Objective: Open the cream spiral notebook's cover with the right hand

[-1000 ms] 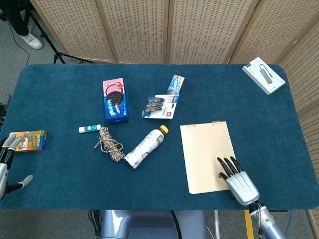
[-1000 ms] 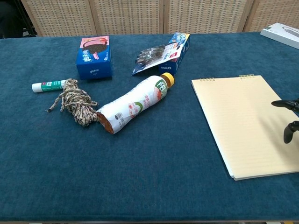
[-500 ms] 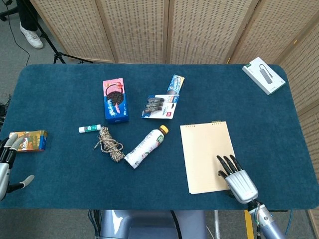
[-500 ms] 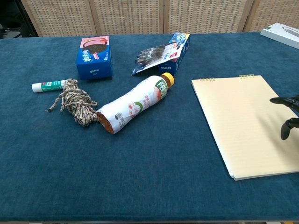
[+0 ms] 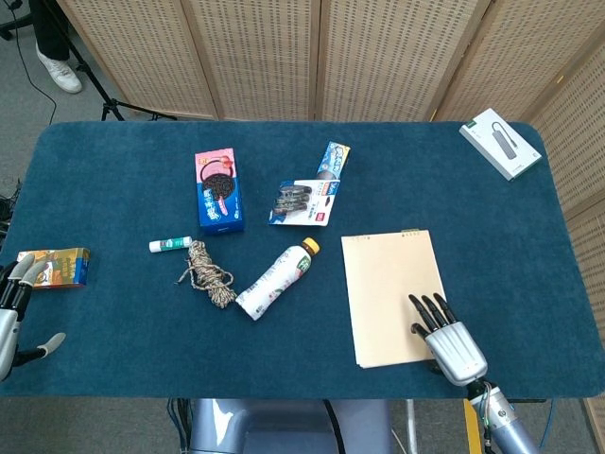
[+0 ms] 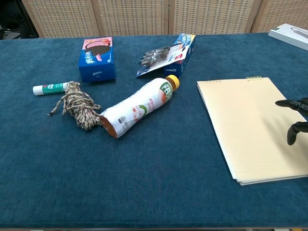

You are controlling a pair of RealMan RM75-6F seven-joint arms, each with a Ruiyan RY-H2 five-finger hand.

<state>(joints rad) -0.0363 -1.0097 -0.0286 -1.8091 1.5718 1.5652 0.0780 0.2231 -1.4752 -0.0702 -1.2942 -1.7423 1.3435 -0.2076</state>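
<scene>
One notebook (image 5: 390, 295), one bottle (image 5: 277, 280), two hands.

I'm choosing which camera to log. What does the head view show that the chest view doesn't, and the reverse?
Only the head view shows the left hand beside a yellow box, and the right hand's silver back. Only the chest view shows the notebook's stacked page edges. Both share the notebook, bottle, rope and cookie box.

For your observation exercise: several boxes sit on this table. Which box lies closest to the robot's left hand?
The small orange-yellow box at the table's left edge, right beside the left hand. The blue cookie box and white box lie much farther away.
</scene>
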